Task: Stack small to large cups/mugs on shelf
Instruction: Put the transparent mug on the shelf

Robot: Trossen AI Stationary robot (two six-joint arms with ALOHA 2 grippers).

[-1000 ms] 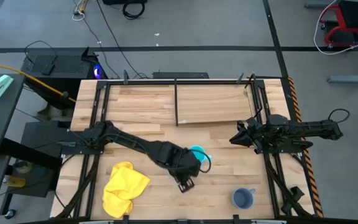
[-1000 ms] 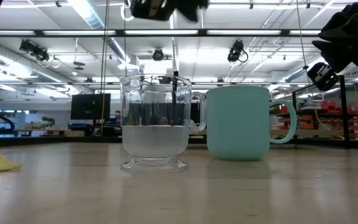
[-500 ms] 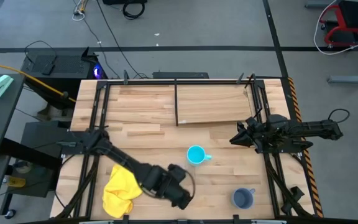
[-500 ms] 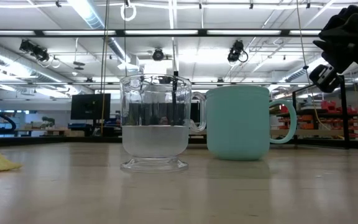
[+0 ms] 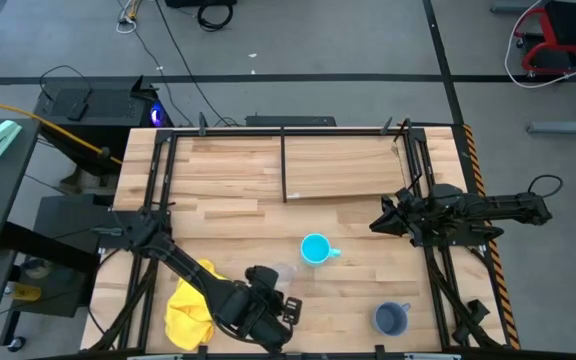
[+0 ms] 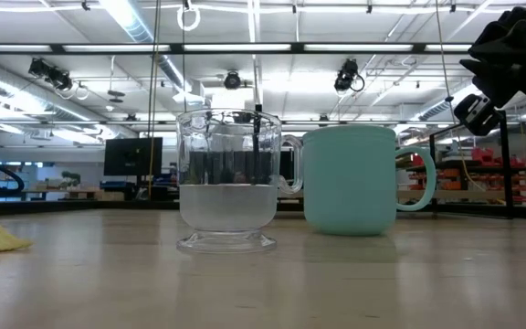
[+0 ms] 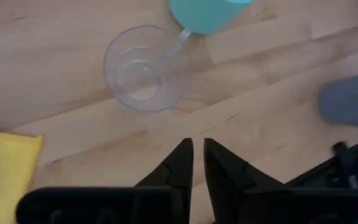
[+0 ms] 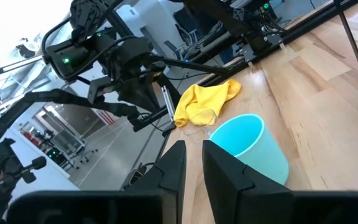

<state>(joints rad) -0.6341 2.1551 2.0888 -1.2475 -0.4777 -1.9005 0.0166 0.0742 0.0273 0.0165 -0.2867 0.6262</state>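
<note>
**Clear cup standing free, left arm above it near the front edge**

Clear plastic first. High view: the clear cup (image 5: 284, 273) stands on the bare table, just beside the cyan mug (image 5: 315, 249). The grey-blue mug (image 5: 391, 319) sits well apart, toward the front right corner. The shelf (image 5: 340, 168) lies at the back, with nothing on it. The left gripper (image 5: 290, 306) hovers near the front edge beside the yellow cloth (image 5: 200, 300); the right gripper (image 5: 380, 222) waits at the right side.

Low view: the clear cup (image 6: 227, 180) is upright, with the cyan mug (image 6: 352, 179) upright close beside it — whether they touch is not resolvable.

Left wrist view: the left gripper (image 7: 196, 163) has its fingers pressed nearly together and holds nothing. The clear cup (image 7: 144, 77) lies ahead, its handle against the cyan mug (image 7: 207, 14).

Right wrist view: the right gripper (image 8: 192, 163) is likewise drawn almost together and empty.

Judgement: to pick up the clear cup, spread the fingers and grip the rim on the side away from the cyan mug — the crowded handle side risks knocking the mug. The cloth lies clear of the path.
</note>
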